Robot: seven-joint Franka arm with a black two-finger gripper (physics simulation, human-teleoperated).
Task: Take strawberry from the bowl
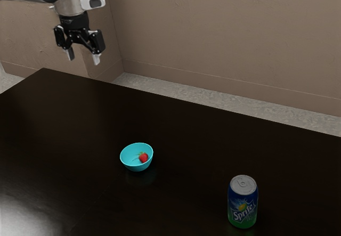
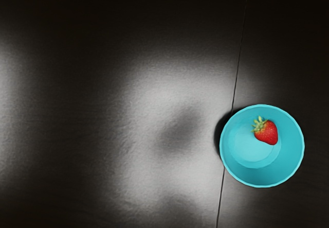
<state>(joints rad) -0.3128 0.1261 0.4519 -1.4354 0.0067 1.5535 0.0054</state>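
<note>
So my gripper (image 1: pixel 83 56) is hanging up high, fingers spread wide and holding nothing; the strawberry (image 2: pixel 267 133) is sitting inside the turquoise bowl (image 2: pixel 292 148); there's also a Sprite can (image 1: pixel 242 203) standing upright on the dark table (image 1: pixel 181 124), well apart from the bowl.

Exterior view: the tabletop (image 1: pixel 160 113) extends across the lower part of the frame. The bowl (image 1: pixel 136 167) rests on it, left of and below the frame's centre; the strawberry (image 1: pixel 143 157) lies in the bowl, towards its right side. The can (image 1: pixel 243 206) stands upright at lower right, well apart from the bowl and farther forward. Behind the tabletop lie the floor (image 1: pixel 213 98) and wall (image 1: pixel 229 28).
</note>
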